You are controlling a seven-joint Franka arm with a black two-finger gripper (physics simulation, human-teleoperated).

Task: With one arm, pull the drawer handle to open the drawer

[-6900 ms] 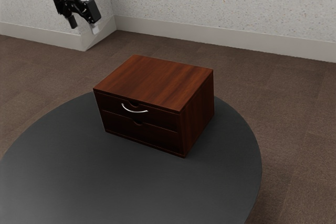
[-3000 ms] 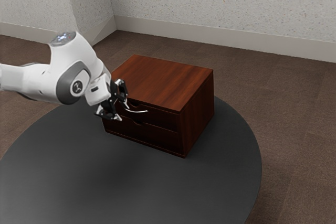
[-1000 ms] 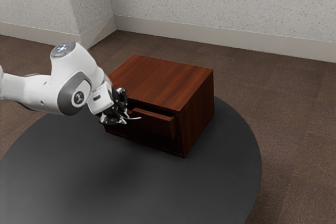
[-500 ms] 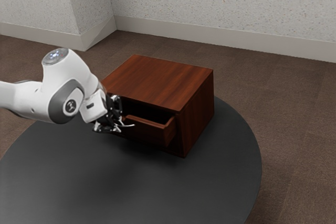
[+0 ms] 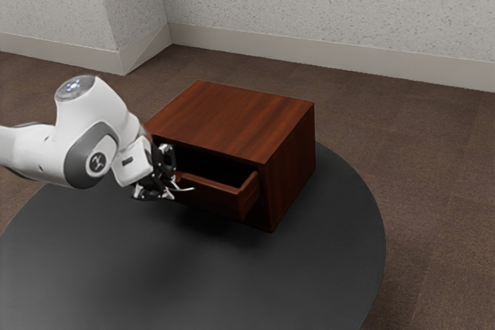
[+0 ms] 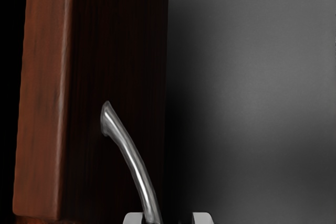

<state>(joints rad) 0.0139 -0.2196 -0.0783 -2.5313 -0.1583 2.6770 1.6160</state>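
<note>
A dark red wooden cabinet (image 5: 240,125) with two drawers stands on the round black table (image 5: 232,268). Its upper drawer (image 5: 220,188) is pulled partway out toward the exterior view's left, with a dark gap behind its front. My gripper (image 5: 164,185) is open around the drawer's curved silver handle (image 5: 182,187) at the drawer front. In the wrist view the silver handle (image 6: 131,163) curves up from between my fingertips (image 6: 134,217), against the dark drawer front (image 6: 115,93), whose reddish top edge (image 6: 44,93) runs alongside.
The lower drawer (image 5: 232,218) sits shut under the open one. The white arm (image 5: 69,148) reaches in from the exterior view's left, low over the table. Brown floor and a pale wall with a baseboard (image 5: 348,56) lie behind.
My gripper came down from the upper left, went around the handle and moved back toward the exterior view's left. The upper drawer has slid out with it, a little further over the last half second.
</note>
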